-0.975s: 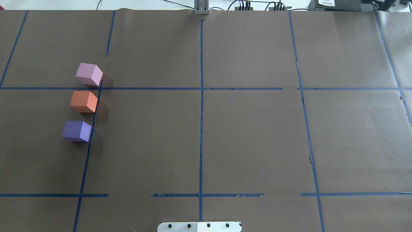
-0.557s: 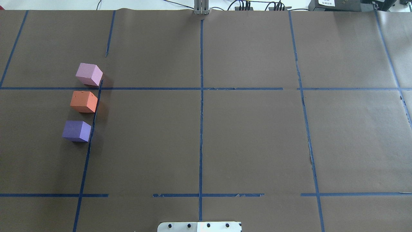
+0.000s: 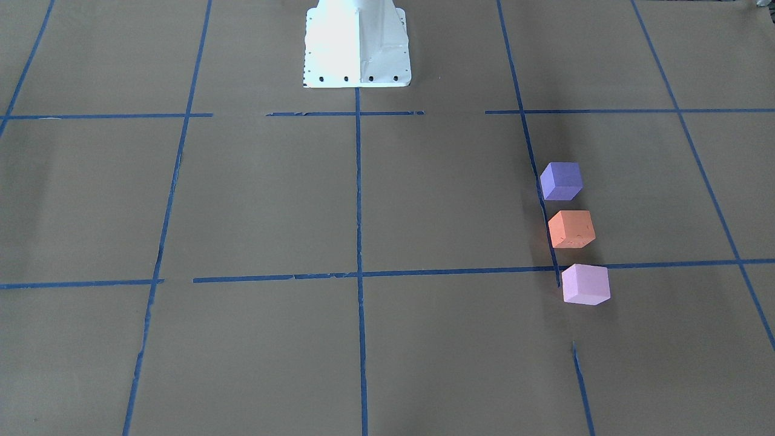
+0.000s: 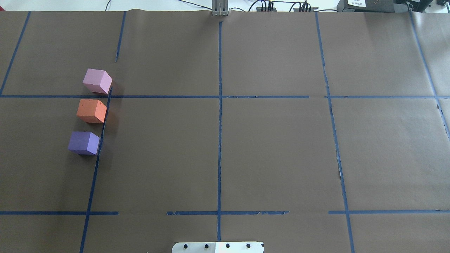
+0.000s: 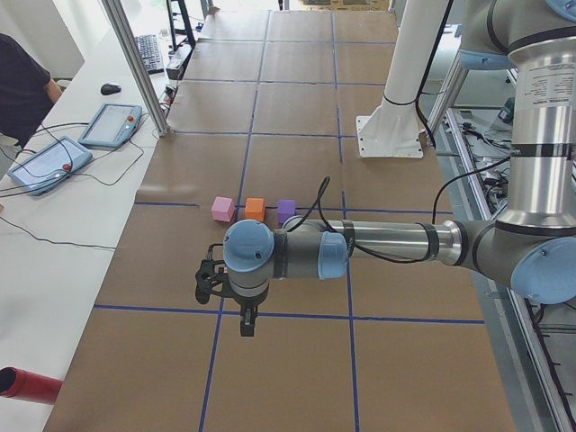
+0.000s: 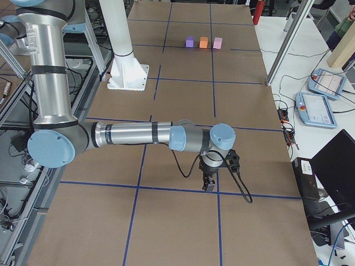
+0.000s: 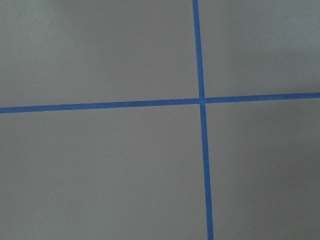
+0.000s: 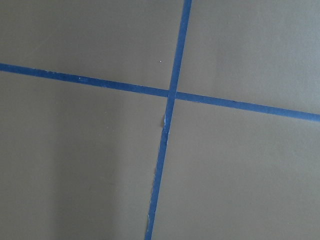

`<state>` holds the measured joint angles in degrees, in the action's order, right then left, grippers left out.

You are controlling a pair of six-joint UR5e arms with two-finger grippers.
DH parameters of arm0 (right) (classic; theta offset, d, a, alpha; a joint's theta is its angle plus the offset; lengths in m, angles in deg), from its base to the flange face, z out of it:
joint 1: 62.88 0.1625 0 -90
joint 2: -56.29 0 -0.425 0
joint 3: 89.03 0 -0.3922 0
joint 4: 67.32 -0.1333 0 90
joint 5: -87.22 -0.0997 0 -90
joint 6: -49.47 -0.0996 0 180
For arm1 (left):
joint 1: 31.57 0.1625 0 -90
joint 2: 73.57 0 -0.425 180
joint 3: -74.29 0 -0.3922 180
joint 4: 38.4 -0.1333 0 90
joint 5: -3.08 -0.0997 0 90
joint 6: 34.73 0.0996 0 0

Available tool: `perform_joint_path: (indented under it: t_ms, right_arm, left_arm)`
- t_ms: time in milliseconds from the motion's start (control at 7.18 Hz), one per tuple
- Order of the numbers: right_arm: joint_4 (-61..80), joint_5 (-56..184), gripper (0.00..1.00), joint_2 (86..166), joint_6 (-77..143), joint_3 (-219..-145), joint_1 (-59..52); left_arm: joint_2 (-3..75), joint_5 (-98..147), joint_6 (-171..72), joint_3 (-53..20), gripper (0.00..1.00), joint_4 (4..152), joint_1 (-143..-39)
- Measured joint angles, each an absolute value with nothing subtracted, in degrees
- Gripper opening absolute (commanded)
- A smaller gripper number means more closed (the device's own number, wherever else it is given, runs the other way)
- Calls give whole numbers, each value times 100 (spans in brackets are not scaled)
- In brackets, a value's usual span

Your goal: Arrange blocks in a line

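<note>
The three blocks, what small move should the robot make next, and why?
Probably none: the pink block, orange block and purple block already sit in one evenly spaced row beside a tape line, not touching, so I'd leave the left arm and right arm parked away from them.

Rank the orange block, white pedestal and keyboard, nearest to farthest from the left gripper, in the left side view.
1. orange block, mid-row, just beyond the left gripper.
2. white pedestal, farther, robot side.
3. keyboard, farthest, upper left of the view.
</note>
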<state>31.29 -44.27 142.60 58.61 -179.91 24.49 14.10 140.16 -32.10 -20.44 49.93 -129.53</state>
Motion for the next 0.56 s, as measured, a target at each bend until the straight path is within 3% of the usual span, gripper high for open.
perform_joint_path:
  t_ms: [557]
  right_arm:
    - [3129, -4427, 100, 14260, 5862, -17991, 2449]
  left_arm:
    - [1386, 13971, -3403, -1997, 100, 5034, -12925]
